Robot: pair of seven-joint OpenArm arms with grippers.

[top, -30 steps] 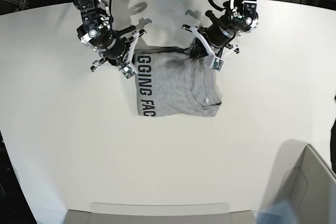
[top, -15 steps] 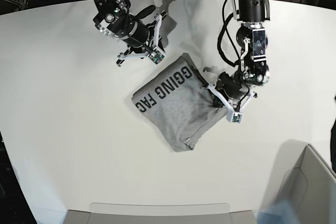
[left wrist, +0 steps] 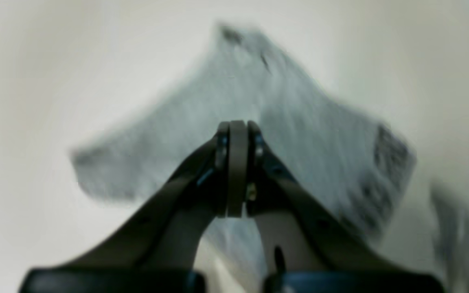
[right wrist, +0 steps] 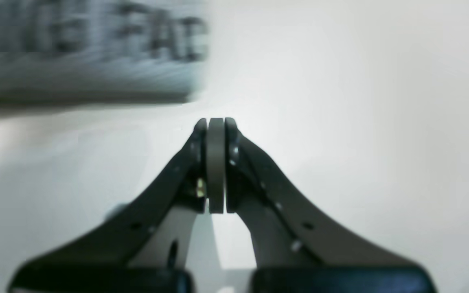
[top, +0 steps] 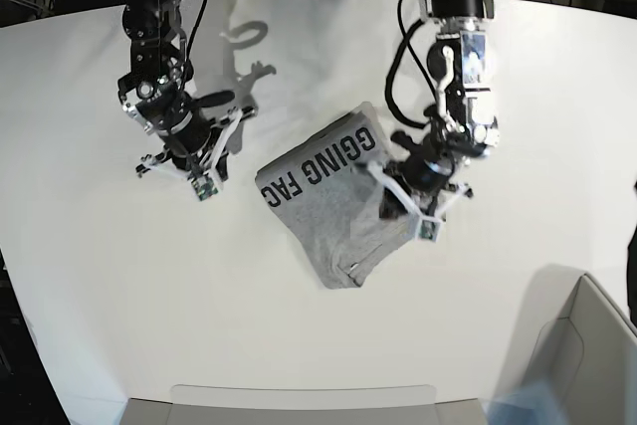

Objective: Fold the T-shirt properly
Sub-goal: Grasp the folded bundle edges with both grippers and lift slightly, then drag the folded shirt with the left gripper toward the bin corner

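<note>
On the left of the base view, the right gripper [top: 204,168] hangs over bare white table [top: 100,276], well clear of the cloth; its wrist view shows the jaws pressed flat together with nothing between them. Half a second ago it sat higher up, near the shirt's top corner; it has since swung down and away to the left.

In the middle lies the T-shirt [top: 333,211], folded into a grey diamond, with dark block letters "GGING FAC" along its upper left edge. It has barely shifted since then.

To the right, the left gripper [top: 403,204] sits at the shirt's right edge, over the cloth, slightly further left than before. In the left wrist view, blurred, its jaws are closed together above the fabric; no cloth shows pinched between them.
</note>
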